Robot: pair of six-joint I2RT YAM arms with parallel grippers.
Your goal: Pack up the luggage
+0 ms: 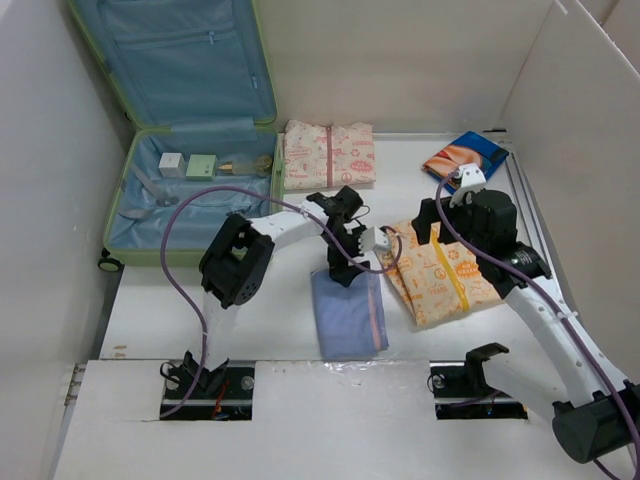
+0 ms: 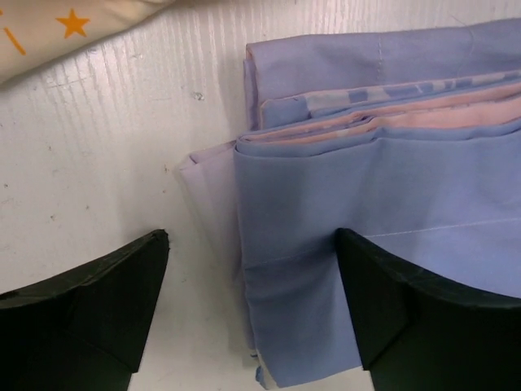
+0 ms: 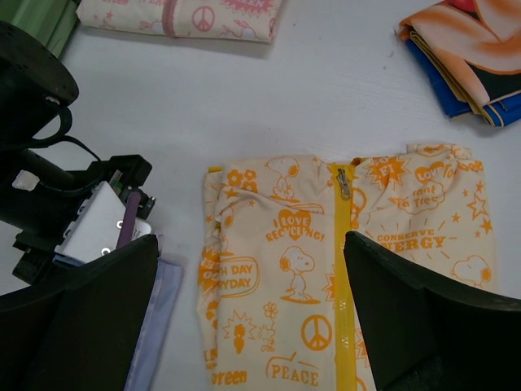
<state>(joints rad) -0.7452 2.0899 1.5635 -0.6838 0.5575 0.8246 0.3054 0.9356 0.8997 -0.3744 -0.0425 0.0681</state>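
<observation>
Overhead, the top view shows a white table (image 1: 260,300) walled by white panels. The luggage (image 1: 175,60) – a light-green suitcase with pale blue lining – lies open at the upper left of the frame, its lid propped up against the back wall. A white box (image 1: 171,163) and a pale green box (image 1: 203,165) sit in its lower half. The left gripper (image 1: 345,265) hangs at centre frame over the top edge of a blue folded cloth (image 1: 350,315). The right gripper (image 1: 428,232) sits right of centre above a cream printed cloth (image 1: 440,280) with a yellow zip. A cream bundle with a pink band (image 1: 328,155) lies just right of the suitcase, and a blue and orange bundle (image 1: 468,155) lies at the upper right. In the left wrist view, the two black fingers stand apart. The blue cloth's folded edge lies between them, and bare table shows beside the left finger. In the right wrist view, the fingers are spread wide – nothing is held – over the cream cloth with its cartoon dogs and peace signs. The left arm's wrist shows at the frame's left.
</observation>
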